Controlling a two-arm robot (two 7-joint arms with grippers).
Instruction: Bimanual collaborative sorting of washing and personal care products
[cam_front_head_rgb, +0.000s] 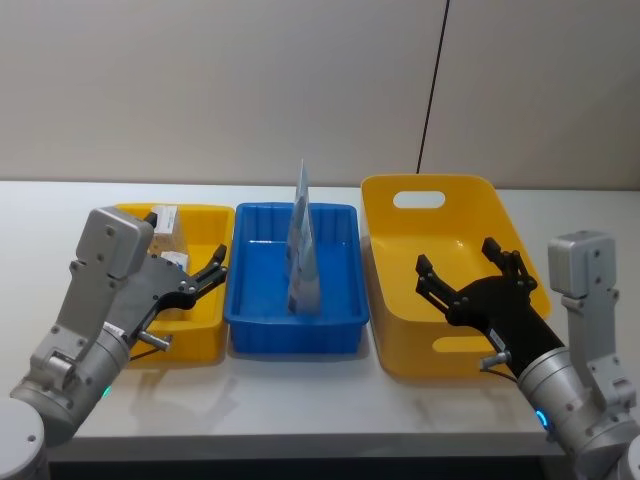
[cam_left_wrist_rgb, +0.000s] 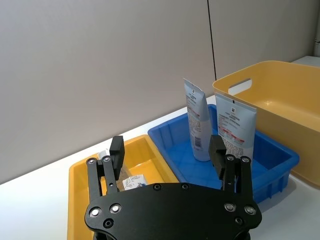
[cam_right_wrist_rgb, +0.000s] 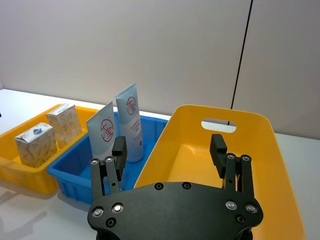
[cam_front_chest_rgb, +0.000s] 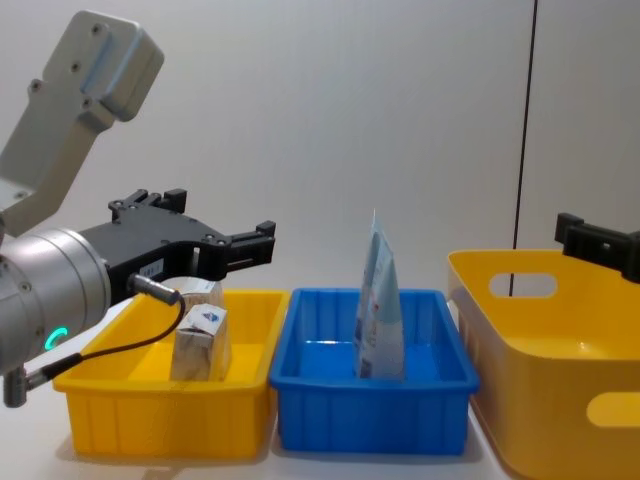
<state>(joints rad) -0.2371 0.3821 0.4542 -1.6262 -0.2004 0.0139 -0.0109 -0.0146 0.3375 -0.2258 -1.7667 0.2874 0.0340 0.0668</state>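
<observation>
Bins: three in one row on the white table (cam_front_head_rgb: 300, 410). A small yellow plastic bin (cam_front_head_rgb: 195, 338) is on the left, a blue plastic bin (cam_front_head_rgb: 295, 322) is in the middle, and a large yellow plastic bin (cam_front_head_rgb: 405, 345) with handle slots is on the right.
Pouches: two tall pale-blue flat pouches (cam_right_wrist_rgb: 103, 135) stand upright and close together in the blue plastic bin. If they touch, I cannot tell.
Boxes: two, both in the small yellow plastic bin. One is a white-grey marbled rectangular pack (cam_right_wrist_rgb: 36, 145) and the other is a small cream speckled box (cam_right_wrist_rgb: 64, 124). They stand upright, just beside each other.
Writing on pouches: one face of each carries a round red logo. The other face has small print, red lines and a little square code, all too small to read.
Writing on boxes: the marbled pack has a round blue logo near its top, and its letters are not readable.
Left gripper (cam_front_head_rgb: 213, 270): it hovers above the small yellow plastic bin, near the two boxes. Its fingers are spread apart and hold nothing.
Right gripper (cam_front_head_rgb: 457, 257): it hovers over the large yellow plastic bin. Its fingers are spread wide and hold nothing.
</observation>
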